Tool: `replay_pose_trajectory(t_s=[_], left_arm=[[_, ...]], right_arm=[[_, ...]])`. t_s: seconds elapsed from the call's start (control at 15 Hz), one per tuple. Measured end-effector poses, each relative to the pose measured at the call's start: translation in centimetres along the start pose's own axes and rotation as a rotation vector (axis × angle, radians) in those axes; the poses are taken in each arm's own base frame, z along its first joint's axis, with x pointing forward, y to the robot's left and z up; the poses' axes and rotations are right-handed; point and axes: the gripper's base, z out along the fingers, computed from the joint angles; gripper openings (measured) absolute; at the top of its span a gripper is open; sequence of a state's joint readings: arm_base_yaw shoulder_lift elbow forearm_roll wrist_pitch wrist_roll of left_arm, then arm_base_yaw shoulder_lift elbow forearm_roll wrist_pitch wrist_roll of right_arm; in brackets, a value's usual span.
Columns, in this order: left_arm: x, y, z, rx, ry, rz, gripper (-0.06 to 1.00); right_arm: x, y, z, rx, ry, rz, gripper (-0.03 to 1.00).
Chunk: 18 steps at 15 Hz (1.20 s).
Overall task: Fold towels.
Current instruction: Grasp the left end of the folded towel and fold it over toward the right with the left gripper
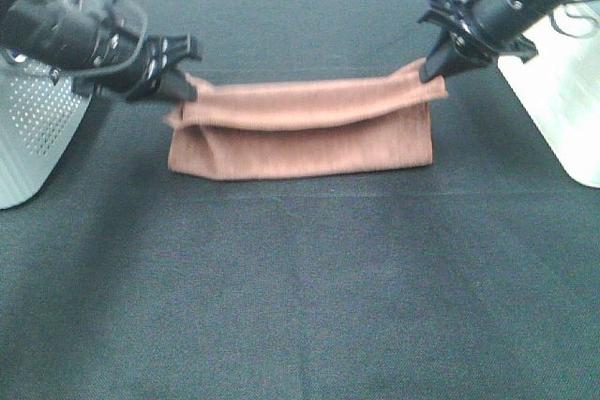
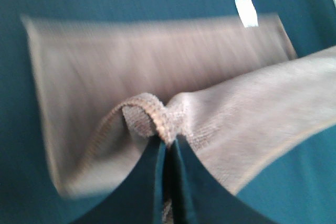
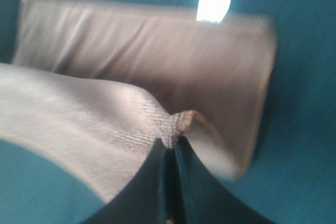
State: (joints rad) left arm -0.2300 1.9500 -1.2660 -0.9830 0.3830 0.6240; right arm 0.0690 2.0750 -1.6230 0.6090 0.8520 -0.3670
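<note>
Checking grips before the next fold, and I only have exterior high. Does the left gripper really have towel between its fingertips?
Observer: Yes. Left wrist shows the left gripper shut on a bunched stitched edge of the towel.
Operator: Right side?
Observer: The right gripper is shut on a small pinch of edge too.
Operator: Tag anywhere?
Observer: A white tag sticks out from the flat layer's edge, away from both grips.

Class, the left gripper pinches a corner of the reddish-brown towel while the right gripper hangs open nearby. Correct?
No. The right gripper is shut on another corner of the towel, as the right wrist view shows; the left gripper does pinch one.
</note>
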Motion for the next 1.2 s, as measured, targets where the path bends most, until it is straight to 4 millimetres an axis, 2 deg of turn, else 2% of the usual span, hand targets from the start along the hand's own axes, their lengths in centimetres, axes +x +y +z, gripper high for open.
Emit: replay_pose_trajectory(t_s=[0.2,0.27,0.4,0.53,0.6,0.67,0.73,0.8,0.87,0.93,1.0,1.2], left_arm=[[-1.8,0.8,2.9,-0.033,-0.039,0.047,0.02],[-2.0,1.3,4.2,-0.041,-0.039,0.051,0.02],[-1.7,2.7,6.8,-0.089,-0.052,0.060,0.02],[-1.2,3.5,8.0,-0.114,-0.047,0.056,0.02],[-1.1,3.6,8.2,-0.115,-0.046,0.056,0.05],[-1.1,3.5,8.2,-0.112,-0.042,0.056,0.12],[-1.0,3.5,8.2,-0.106,-0.034,0.056,0.25],[-1.0,3.3,8.1,-0.094,-0.021,0.059,0.51],[-1.1,3.1,7.8,-0.087,-0.018,0.071,0.65],[-1.5,2.8,7.3,-0.086,-0.023,0.095,0.73],[-1.9,2.5,6.7,-0.089,-0.033,0.117,0.77],[-2.1,2.6,6.3,-0.105,-0.034,0.078,0.78]], right_arm=[[-1.9,-1.6,2.8,0.038,-0.011,-0.009,0.00],[-2.2,-2.7,4.8,0.054,-0.023,0.002,0.00],[-1.8,-4.3,7.5,0.081,-0.031,0.023,0.00],[-1.2,-5.3,9.3,0.095,-0.020,0.039,0.05],[-1.2,-5.4,9.5,0.098,-0.023,0.039,0.13],[-1.2,-5.4,9.5,0.101,-0.027,0.038,0.25],[-1.3,-5.4,9.4,0.100,-0.031,0.037,0.40],[-1.3,-5.2,9.1,0.100,-0.027,0.034,0.59],[-1.5,-5.0,8.6,0.100,-0.026,0.043,0.68],[-1.7,-4.6,7.6,0.111,-0.023,0.044,0.74],[-2.0,-4.2,6.4,0.130,-0.021,0.053,0.76],[-2.0,-4.0,4.8,0.192,0.008,0.090,0.78]])
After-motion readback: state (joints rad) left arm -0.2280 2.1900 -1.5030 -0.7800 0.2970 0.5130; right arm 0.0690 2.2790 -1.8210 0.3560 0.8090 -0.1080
